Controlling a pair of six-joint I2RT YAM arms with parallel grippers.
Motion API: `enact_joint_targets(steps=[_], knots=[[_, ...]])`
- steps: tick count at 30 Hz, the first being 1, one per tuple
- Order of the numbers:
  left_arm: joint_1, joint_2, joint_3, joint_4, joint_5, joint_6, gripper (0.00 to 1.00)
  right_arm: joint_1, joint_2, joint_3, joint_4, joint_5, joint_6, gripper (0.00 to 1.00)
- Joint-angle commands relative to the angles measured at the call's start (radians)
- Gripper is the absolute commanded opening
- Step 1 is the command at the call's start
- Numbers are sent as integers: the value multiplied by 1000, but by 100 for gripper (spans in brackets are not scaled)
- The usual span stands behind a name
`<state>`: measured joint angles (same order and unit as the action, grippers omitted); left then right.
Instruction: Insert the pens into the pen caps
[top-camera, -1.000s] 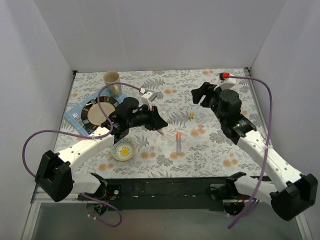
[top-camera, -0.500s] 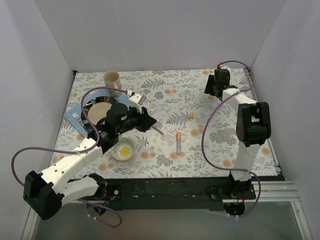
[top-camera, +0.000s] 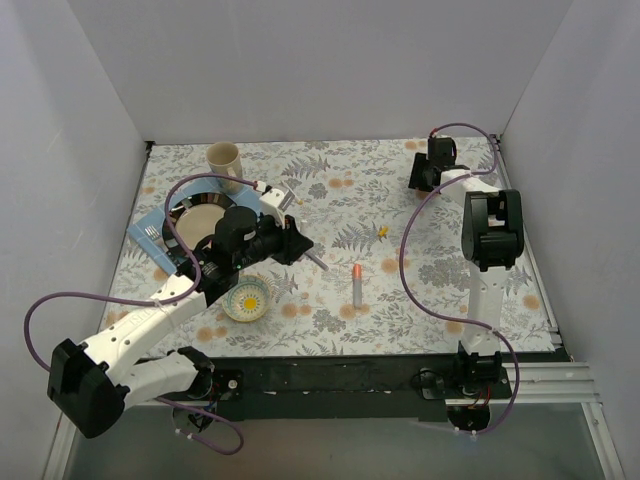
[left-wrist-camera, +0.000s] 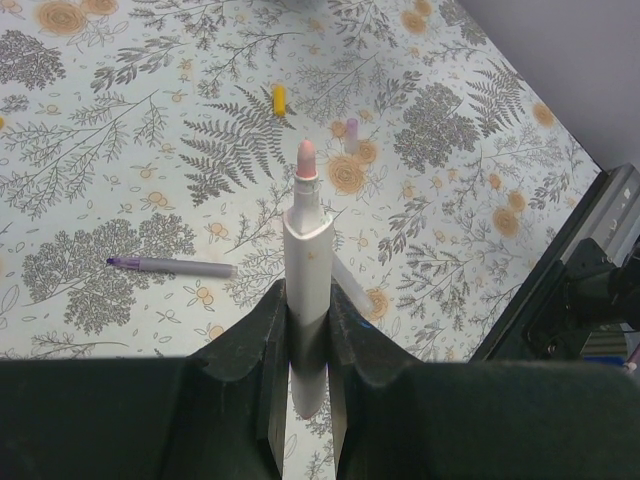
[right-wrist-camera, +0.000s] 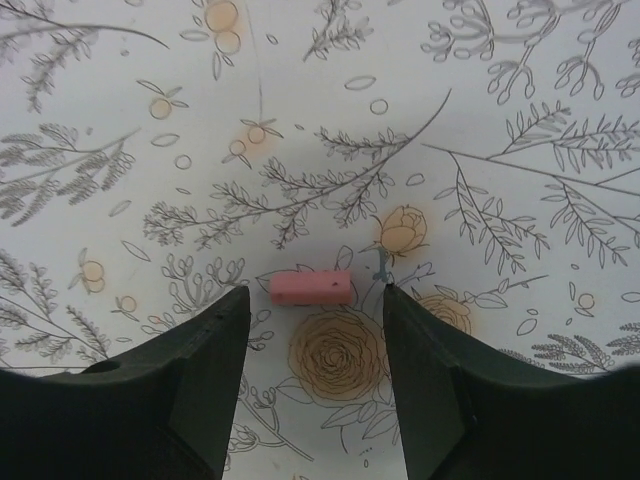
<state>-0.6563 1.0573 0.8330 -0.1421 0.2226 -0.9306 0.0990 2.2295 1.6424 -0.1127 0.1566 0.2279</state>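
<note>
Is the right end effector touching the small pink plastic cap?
Apart. The right wrist view shows the small pink plastic cap lying between the open fingers of the right end effector, with patterned cloth visible on both sides.

Left wrist view first: the pink-tipped pen (left-wrist-camera: 305, 250) is crisp at its tip and softer toward the lens, with a pale sheen down its barrel. The left gripper (left-wrist-camera: 308, 296) clamped on it reads as a dark, underexposed mass with blurry edges. Beyond the pen the floral tablecloth (left-wrist-camera: 150, 150) is sharp and evenly lit. In the top view there's bright, diffuse light from above, with only soft shadows left of the pen, under the arm. In the right wrist view the light is flat and the print sharp; the right gripper (right-wrist-camera: 315, 296), spread wide, is dark and soft-focused.
</note>
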Motion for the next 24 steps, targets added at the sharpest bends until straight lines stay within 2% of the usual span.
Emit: enact_joint_targets(steps=[1, 8, 14, 17, 24], knots=[[-2, -5, 0, 3, 20, 10, 0, -19, 41, 97, -36, -34, -27, 56], [-2, -13, -3, 9, 20, 9, 0, -25, 65, 126, -96, -91, -45, 43], [-2, -17, -6, 10, 24, 7, 0, -24, 91, 168, -166, -92, -62, 43], [-2, -22, -6, 9, 21, 9, 0, -22, 96, 172, -194, -85, -71, 37], [-2, -28, -5, 10, 23, 4, 0, -21, -14, 61, -226, -60, -61, 32]])
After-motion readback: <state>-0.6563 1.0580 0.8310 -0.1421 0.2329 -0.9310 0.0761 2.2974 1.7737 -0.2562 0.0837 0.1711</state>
